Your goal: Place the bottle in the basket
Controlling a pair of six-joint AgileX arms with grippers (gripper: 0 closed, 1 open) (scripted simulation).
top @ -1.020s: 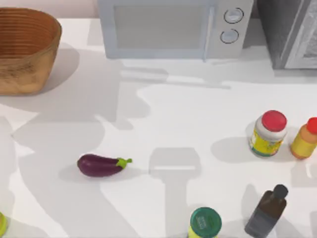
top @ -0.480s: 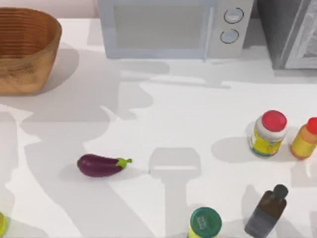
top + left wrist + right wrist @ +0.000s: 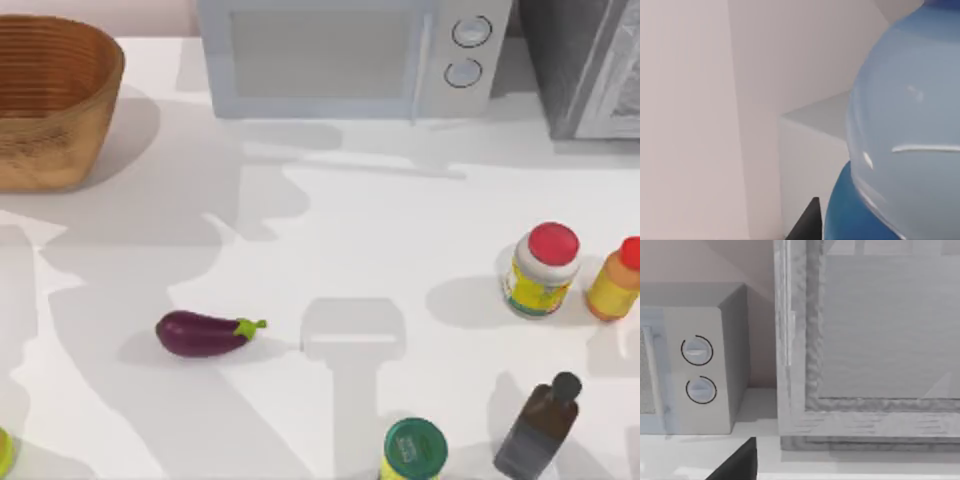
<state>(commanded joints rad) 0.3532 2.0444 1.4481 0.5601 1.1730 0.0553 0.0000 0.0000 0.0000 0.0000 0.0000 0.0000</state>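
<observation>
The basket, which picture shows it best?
The top view. The wicker basket sits at the table's far left corner, with its ribbed wall and open inside in plain sight. The left wrist view has the blue bottle up close instead, and the right wrist view faces the microwave.

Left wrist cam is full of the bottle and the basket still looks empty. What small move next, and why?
Probably carry the bottle toward the basket at the top view's far left, staying above its rim. The left wrist view has the bottle close against the camera with a wall behind it, which suggests it is lifted, and no bottle lies in the visible part of the basket.
</observation>
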